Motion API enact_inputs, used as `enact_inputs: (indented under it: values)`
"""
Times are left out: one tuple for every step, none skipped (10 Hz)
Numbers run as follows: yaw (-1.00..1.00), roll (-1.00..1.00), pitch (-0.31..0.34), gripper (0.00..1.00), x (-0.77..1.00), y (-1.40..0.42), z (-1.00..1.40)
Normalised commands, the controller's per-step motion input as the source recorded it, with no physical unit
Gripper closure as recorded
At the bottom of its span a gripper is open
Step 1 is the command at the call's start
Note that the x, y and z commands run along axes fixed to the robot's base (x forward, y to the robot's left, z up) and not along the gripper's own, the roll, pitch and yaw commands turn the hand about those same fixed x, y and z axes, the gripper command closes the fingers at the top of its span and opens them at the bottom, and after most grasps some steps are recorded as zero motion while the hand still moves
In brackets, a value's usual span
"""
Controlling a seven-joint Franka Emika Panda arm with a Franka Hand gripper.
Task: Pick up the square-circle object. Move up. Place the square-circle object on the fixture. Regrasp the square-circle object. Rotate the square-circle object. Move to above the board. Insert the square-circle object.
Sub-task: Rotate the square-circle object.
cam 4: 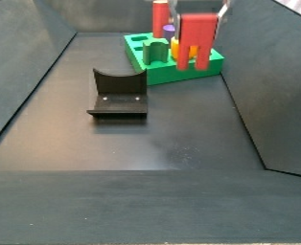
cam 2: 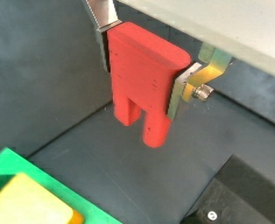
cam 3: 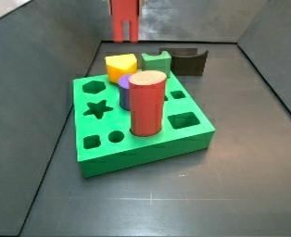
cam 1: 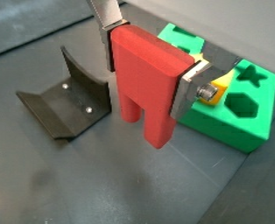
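Gripper (cam 1: pixel 146 77) clenched on red peg (cam 1: pixel 146 83), held up in air, between fixture (cam 1: pixel 60 103) and board (cam 3: pixel 142 134). Risk, my guess: peg slips or tilts in thin grip, lands crooked on fixture. Gripper top cut off in side view; peg's round end hidden.

This is a robotics lab test cell — not a home or shop. A dark floor (cam 4: pixel 153 144) is boxed in by plain grey sloped walls (cam 4: pixel 32 72), bare of any household clutter. On it stand purpose-made rig parts: a dark L-shaped fixture (cam 4: pixel 117 94) on a base plate and a bright green board (cam 3: pixel 135 130) with star, hexagon, square and circle cut-outs — a shape-sorting test piece. The tool (cam 1: pixel 148 63), flat silver plates, hangs above the floor gripping a red peg (cam 1: pixel 147 79).
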Motion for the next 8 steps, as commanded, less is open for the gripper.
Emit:
enact_inputs:
  values:
    - [-0.05, -0.17, -0.064, 1.0, 0.01, 0.02, -1.0]
    - [-0.05, -0.17, -0.064, 1.0, 0.01, 0.02, -1.0]
    - [-0.04, -0.17, -0.067, 1.0, 0.01, 0.03, -1.0]
    - [-0.04, -0.17, -0.07, 1.0, 0.01, 0.03, -1.0]
    - [-0.04, -0.17, -0.069, 1.0, 0.01, 0.03, -0.93]
    - [-0.04, -0.17, -0.063, 1.0, 0.01, 0.03, -0.67]
    - [-0.04, -0.17, -0.061, 1.0, 0.01, 0.03, -0.51]
    - [-0.05, -0.16, -0.059, 1.0, 0.02, 0.03, -0.36]
